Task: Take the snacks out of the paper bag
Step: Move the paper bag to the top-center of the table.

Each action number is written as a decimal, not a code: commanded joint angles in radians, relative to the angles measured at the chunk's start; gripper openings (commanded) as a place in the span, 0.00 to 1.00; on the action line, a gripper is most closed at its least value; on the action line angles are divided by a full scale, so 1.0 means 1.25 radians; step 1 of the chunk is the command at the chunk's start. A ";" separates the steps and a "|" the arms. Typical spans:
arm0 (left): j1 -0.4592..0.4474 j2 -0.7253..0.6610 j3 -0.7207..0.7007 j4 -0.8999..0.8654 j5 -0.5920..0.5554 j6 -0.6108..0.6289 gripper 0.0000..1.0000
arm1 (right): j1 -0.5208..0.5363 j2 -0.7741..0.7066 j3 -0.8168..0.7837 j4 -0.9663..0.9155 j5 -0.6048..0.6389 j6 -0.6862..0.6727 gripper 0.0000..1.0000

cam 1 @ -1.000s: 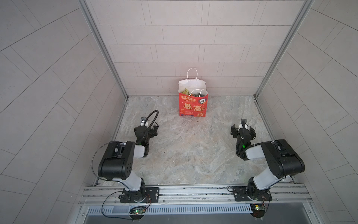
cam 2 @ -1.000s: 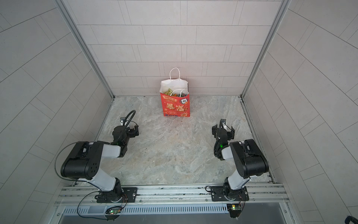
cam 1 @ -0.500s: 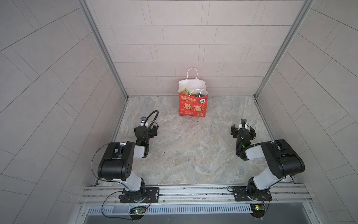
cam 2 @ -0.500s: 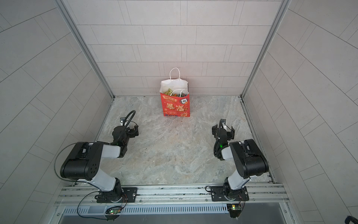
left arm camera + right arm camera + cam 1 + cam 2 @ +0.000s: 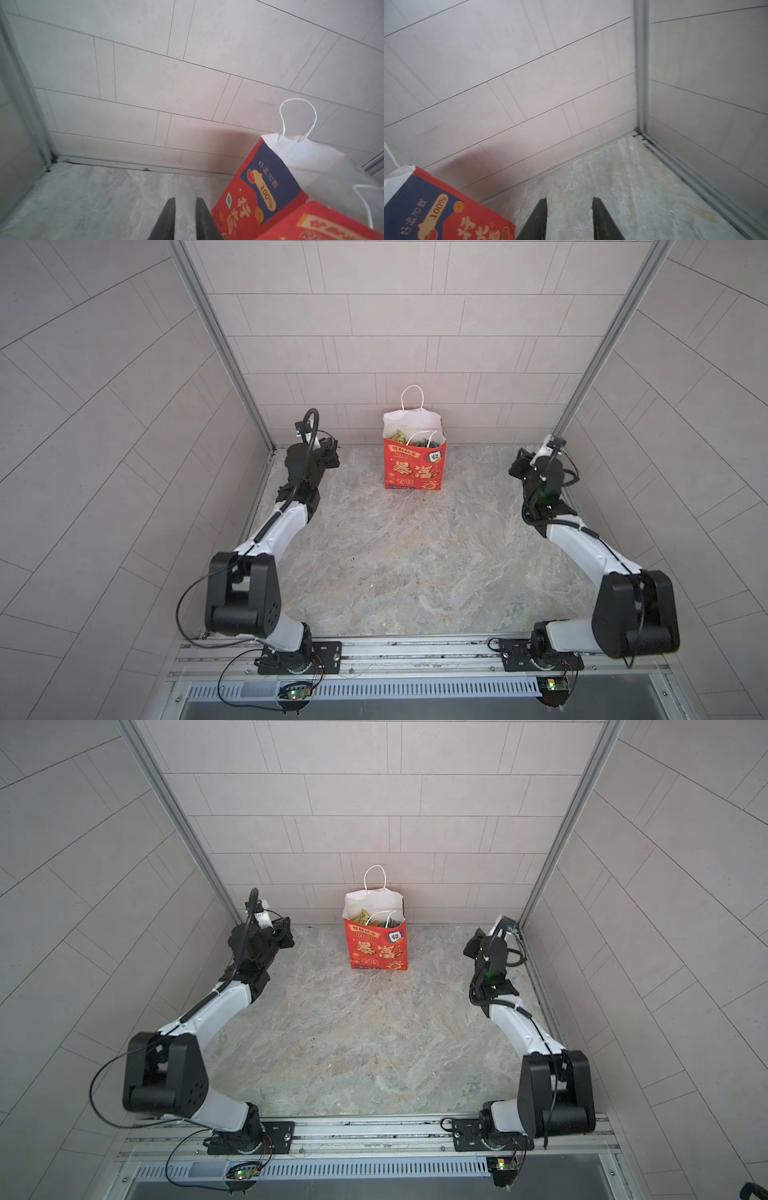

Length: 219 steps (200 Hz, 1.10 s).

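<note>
Left arm (image 5: 286, 526) and right arm (image 5: 582, 543) have reached forward. Far back on the floor (image 5: 395, 564) stands the bag (image 5: 413, 466), red with gold characters, white inside, holding green and yellow snacks (image 5: 397, 435). The left pincer (image 5: 186, 199) is slightly apart, the right pincer (image 5: 569, 199) wider, both empty.

My gripper (image 5: 569, 200) is parted, nothing between its fingers, over the floor (image 5: 633, 176) just beside the bag (image 5: 446, 214). The wall (image 5: 508, 72) rises behind the bag; the corner post (image 5: 641, 62) stands well apart from it.
</note>
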State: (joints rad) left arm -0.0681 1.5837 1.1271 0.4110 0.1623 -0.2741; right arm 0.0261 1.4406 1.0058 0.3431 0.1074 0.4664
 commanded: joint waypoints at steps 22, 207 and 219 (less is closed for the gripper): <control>-0.015 0.273 0.282 -0.292 0.175 -0.060 0.00 | 0.009 0.290 0.329 -0.367 -0.309 0.017 0.13; -0.091 0.972 1.070 -0.349 0.435 -0.208 0.00 | 0.074 0.997 1.079 -0.355 -0.624 0.182 0.02; -0.095 0.978 1.074 -0.344 0.434 -0.204 0.00 | 0.079 1.005 1.084 -0.356 -0.625 0.182 0.02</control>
State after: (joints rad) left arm -0.1749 2.7857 2.4149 -0.0074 0.6582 -0.5133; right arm 0.1150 2.6682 2.3272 -0.1215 -0.6235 0.6586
